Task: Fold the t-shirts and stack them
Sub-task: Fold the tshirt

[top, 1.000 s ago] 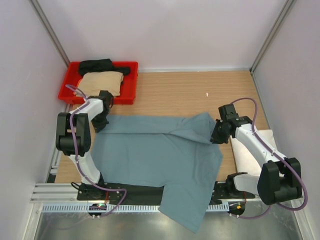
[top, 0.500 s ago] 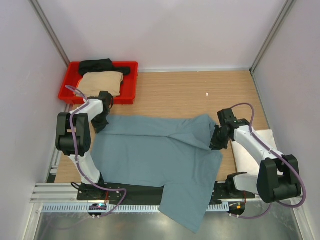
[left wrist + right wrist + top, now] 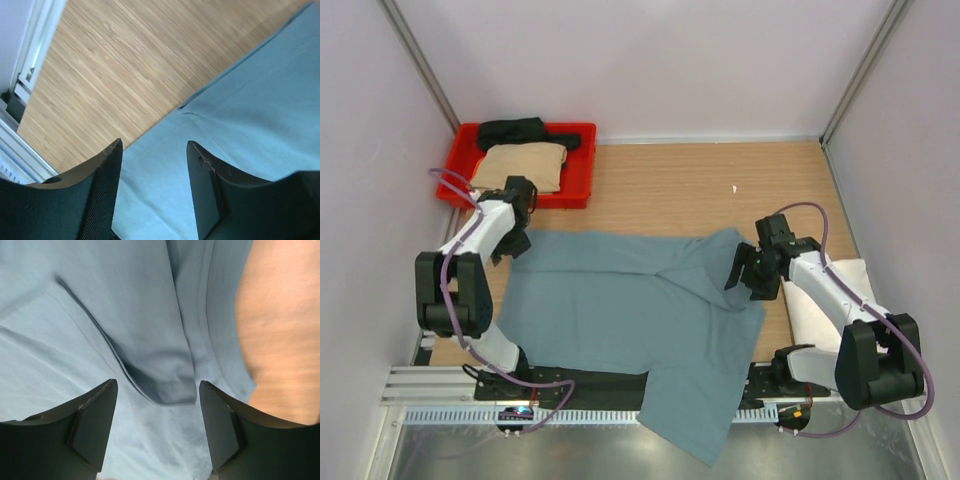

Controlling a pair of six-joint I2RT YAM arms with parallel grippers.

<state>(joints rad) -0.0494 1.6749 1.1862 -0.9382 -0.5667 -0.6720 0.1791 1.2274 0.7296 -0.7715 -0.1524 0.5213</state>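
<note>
The teal-blue t-shirt (image 3: 630,310) lies spread across the table, its top edge folded toward the middle and one sleeve hanging over the near edge. My left gripper (image 3: 506,246) hovers open over the shirt's far left corner (image 3: 165,165), with nothing between its fingers. At the shirt's right edge my right gripper (image 3: 744,272) is open above a folded-over flap (image 3: 160,375) and holds no cloth. A tan t-shirt (image 3: 523,165) and a black t-shirt (image 3: 525,131) lie in the red tray. Beside the right arm lies a folded white t-shirt (image 3: 817,312).
The red tray (image 3: 582,180) stands at the far left corner, just behind the left arm. Bare wood (image 3: 720,190) stretches behind the teal shirt. Walls close in the left and right sides, and a metal rail (image 3: 430,385) runs along the near edge.
Both grippers were shut on the teal shirt's edge and now stand open, the cloth released. The left wrist has drawn up and left; the right gripper has shifted slightly left.
</note>
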